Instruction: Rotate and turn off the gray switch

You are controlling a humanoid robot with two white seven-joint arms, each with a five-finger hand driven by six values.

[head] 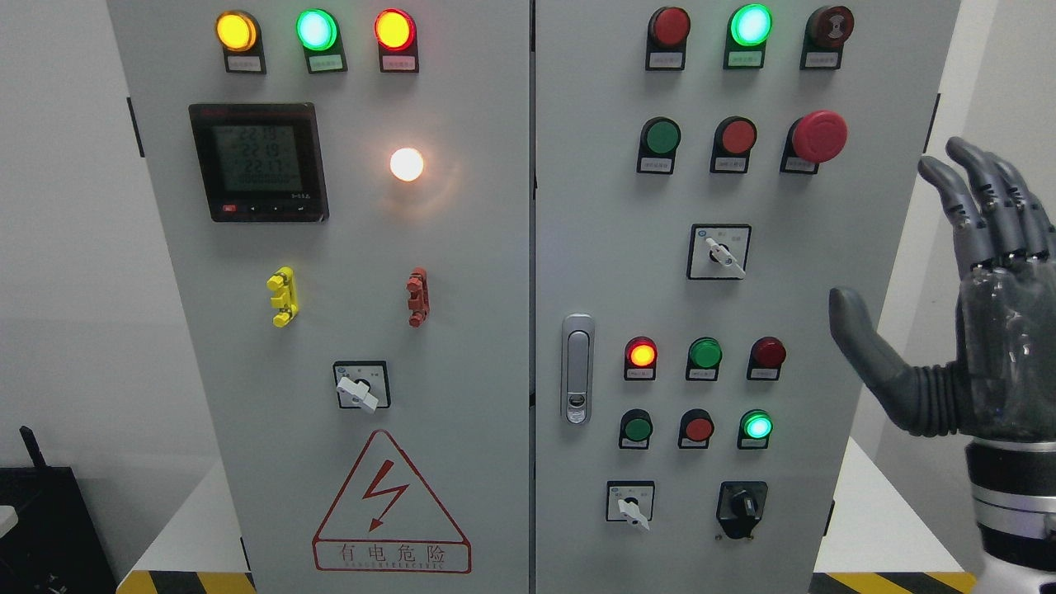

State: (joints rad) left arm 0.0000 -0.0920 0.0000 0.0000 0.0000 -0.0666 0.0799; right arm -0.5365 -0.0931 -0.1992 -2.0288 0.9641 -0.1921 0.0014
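- Task not begun, by my reading; right robot hand (pixel 957 305) raised right of the door handle (pixel 577 369), fingers spread, grasping nothing, touching no control; left hand not in view
- Which switch is meant, I cannot tell; likeliest the light-knobbed one (pixel 719 252) up and right of the door handle, pointer tilted down-right
- Left to do: reach, grip knob, turn off
- Count: three light-knobbed rotary switches; one black switch (pixel 742 507); one mushroom button (pixel 817 136)
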